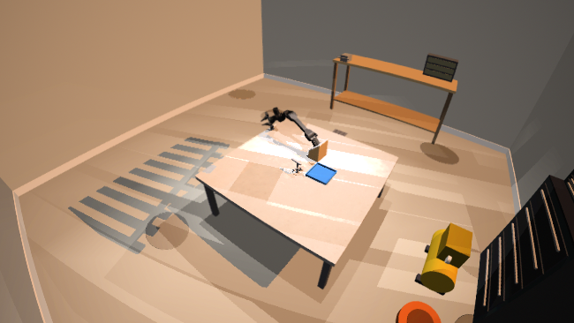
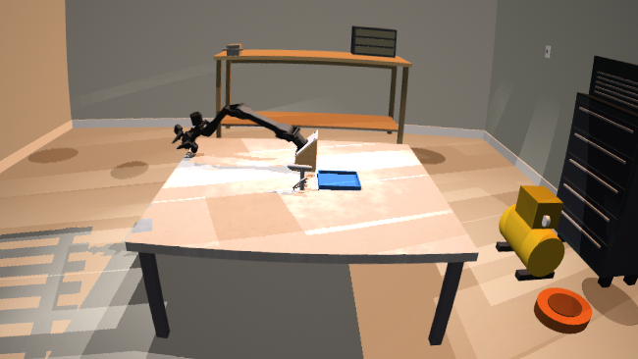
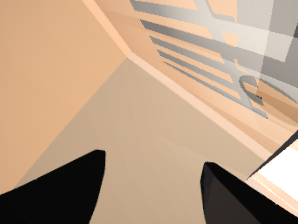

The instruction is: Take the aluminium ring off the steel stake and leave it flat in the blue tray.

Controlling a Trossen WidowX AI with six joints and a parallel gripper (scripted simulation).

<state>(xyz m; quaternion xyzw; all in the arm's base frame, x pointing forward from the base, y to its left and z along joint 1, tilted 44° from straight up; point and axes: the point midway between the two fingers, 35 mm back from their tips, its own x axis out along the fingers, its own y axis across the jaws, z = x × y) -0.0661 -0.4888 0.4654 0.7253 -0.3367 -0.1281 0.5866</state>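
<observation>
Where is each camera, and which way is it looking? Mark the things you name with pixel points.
Top: high above, looking down across the table [image 1: 291,212] [image 2: 319,240]; the whole black arm [image 1: 297,119] [image 2: 260,119] shows.
Exterior: lower, in front of the table, facing the orange bench [image 1: 393,70] [image 2: 314,57]; the arm shows too.
Wrist: on the arm by the pincer [image 1: 266,122] [image 2: 178,138] [image 3: 153,157], facing walls and floor; two dark fingertips show.
Top and exterior share the blue tray [image 1: 321,173] [image 2: 339,179].

Ring [image 2: 299,184] tilted against steel stake [image 2: 302,178]

Ring [image 2: 299,184] detail too sm. to tell.
</observation>
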